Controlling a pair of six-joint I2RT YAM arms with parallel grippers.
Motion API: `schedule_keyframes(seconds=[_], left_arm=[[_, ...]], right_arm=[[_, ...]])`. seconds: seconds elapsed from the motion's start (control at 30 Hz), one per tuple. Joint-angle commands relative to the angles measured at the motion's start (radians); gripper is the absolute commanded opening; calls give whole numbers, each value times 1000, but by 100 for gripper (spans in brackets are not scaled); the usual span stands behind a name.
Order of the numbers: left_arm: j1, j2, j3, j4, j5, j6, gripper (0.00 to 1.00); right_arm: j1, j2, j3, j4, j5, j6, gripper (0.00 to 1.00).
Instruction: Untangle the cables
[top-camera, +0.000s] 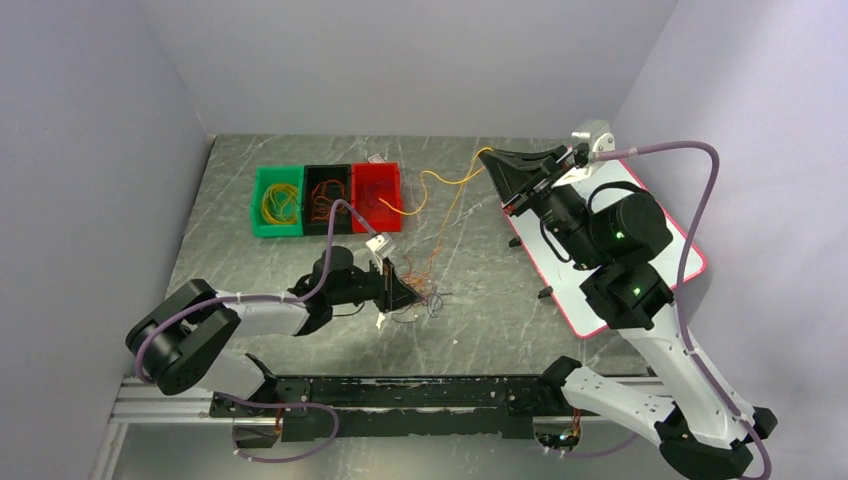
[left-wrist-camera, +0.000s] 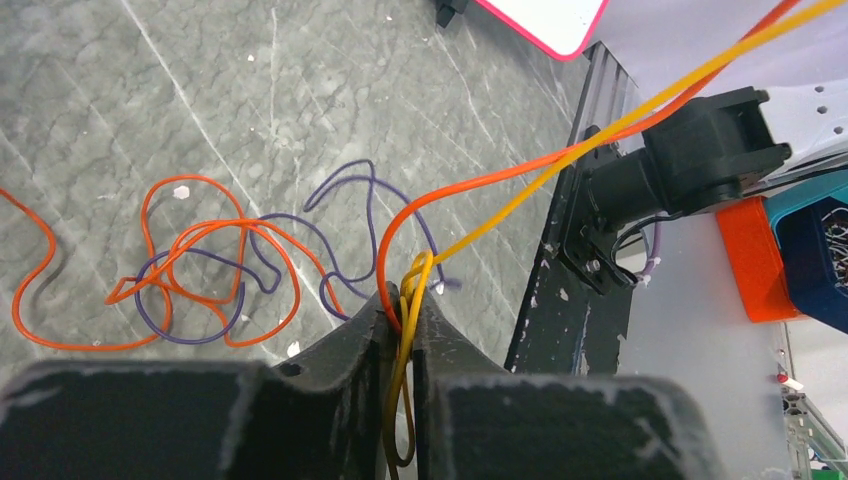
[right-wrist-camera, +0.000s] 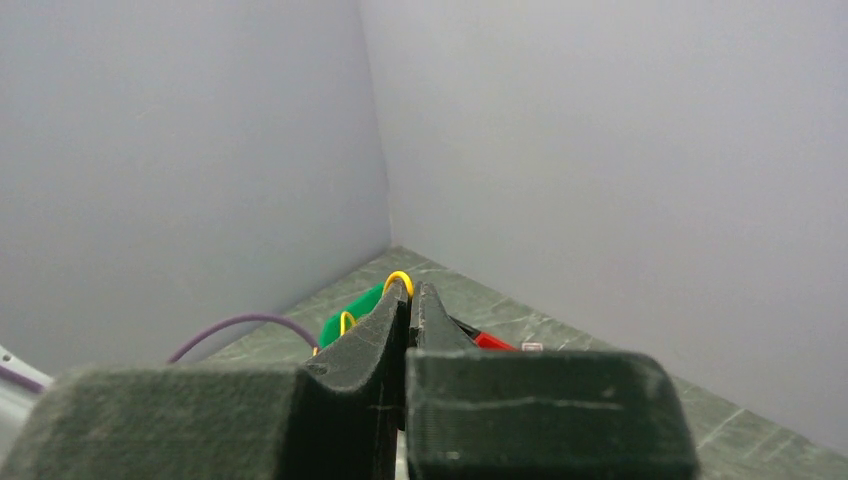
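Firmly, left jaws closed on cables (left-wrist-camera: 403, 310), right jaws on yellow cable (right-wrist-camera: 398, 274).

1. The table (top-camera: 480, 300) is grey marble with pale veins.
2. At ten o'clock sit a green bin (top-camera: 277, 200), a black bin (top-camera: 327, 198) and a red bin (top-camera: 377, 196).
3. There is a yellow cable (top-camera: 440, 176), an orange cable (left-wrist-camera: 195, 180) and a purple cable (left-wrist-camera: 340, 172).
4. At three o'clock, the board (top-camera: 565, 295) is white with a pink-red rim.

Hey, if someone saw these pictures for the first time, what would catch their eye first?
The yellow cable strung through the air between the arms: the right gripper holds it high, the left gripper pinches it with an orange cable low by a loose orange and purple tangle on the table. Behind stand a green bin, black bin and red bin in a row.
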Motion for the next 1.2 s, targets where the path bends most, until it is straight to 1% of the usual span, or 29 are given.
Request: schedule_keyframes(seconds=[0.0, 0.17, 0.5, 0.6, 0.83, 1.17], left_arm=[[-9, -5, -27, 54, -23, 6, 16], [-8, -12, -50, 53, -41, 4, 26], [-8, -9, -70, 23, -66, 23, 41], [-9, -7, -81, 26, -72, 23, 42], [-9, -15, -120, 28, -90, 17, 39], [-8, -36, -154, 10, -122, 14, 41]], right_arm=[[-1, -21, 48, 42, 66, -45, 0], [-1, -23, 77, 17, 108, -88, 0], [-1, -29, 109, 11, 137, -132, 0], [-1, -29, 119, 11, 141, -146, 0], [0, -21, 158, 13, 171, -198, 0], [-1, -10, 201, 15, 208, -256, 0]])
